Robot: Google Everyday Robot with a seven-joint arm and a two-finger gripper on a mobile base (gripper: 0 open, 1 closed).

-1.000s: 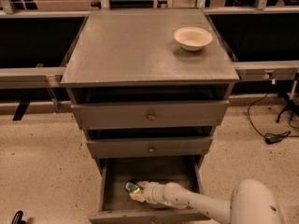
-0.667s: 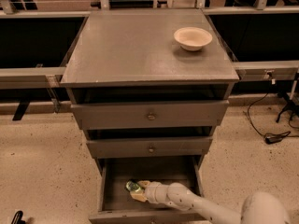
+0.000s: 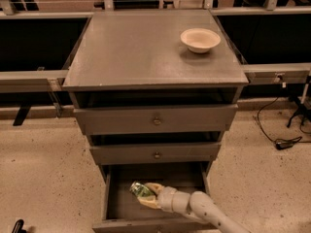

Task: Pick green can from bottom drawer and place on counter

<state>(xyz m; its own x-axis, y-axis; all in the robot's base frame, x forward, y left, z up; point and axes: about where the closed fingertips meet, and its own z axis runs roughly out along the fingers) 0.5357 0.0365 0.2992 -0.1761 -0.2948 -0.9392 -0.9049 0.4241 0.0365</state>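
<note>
Open bottom drawer (image 3: 111, 198) of a grey cabinet, green can (image 3: 138, 189) held tilted inside the drawer near its middle, clamped by the cream pincer (image 3: 145, 194) reached in over the drawer's front right, cream bowl (image 3: 200, 39) set on the desk (image 3: 146, 52) above the drawer.

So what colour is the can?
Mottled green can at the gripper in the bottom drawer; camera view.

Cream bowl (image 3: 200, 40) sits upright, and everything keys off it. Below the bowl comes the top drawer (image 3: 155, 120), then the middle drawer (image 3: 155, 154), each with a small knob. Down and right of the bowl, a black cable (image 3: 284, 141) trails over the speckled floor (image 3: 39, 169). The gripper (image 3: 145, 195) is low, well below-left of the bowl.
</note>
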